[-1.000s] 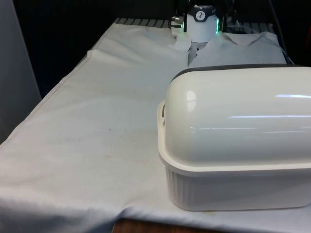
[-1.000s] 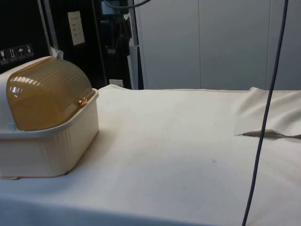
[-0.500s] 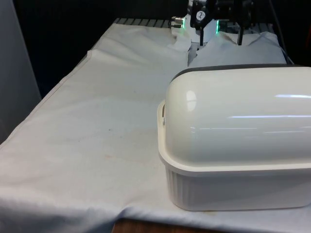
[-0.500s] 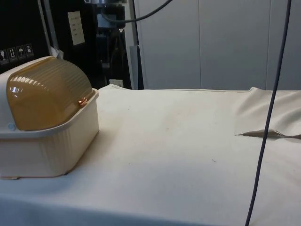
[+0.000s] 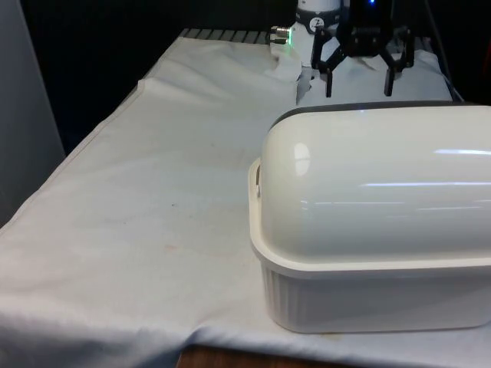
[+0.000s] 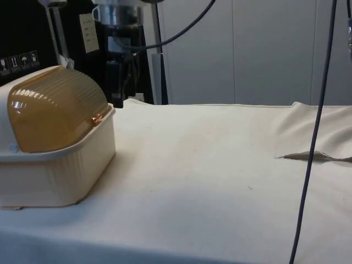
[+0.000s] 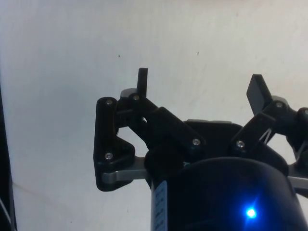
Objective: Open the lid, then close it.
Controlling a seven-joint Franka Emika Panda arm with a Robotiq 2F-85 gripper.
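Front view: the cream bread box point(image 5: 368, 284) turns its solid back to the camera, so its lid and handle are hidden, and its right end is cut off by the picture's edge. Beyond its rounded top, the black gripper point(image 5: 359, 80) hangs with its fingers point(image 5: 329, 83) spread wide apart, nothing between them. Their tips sit just above the dark strip along the box's far upper edge; whether they touch it cannot be told from here. The white tablecloth point(image 5: 153, 192) stretches away below and to the front view's left of the jaws.

Side view: the bread box point(image 6: 55, 170) shows its amber, ribbed roll-top lid point(image 6: 58, 113), shut down onto the cream base, with a small copper-coloured handle point(image 6: 97, 117) at its lower front edge. The gripper point(image 6: 117, 102) hangs against the dark cabinets, hard to make out, just beyond and slightly above that handle, and apart from it. The box's near end is cut off.

Wrist view: the two black fingers point(image 7: 142, 82) stand released, far apart and empty, with bare white tablecloth point(image 7: 72, 62) beneath and between them.
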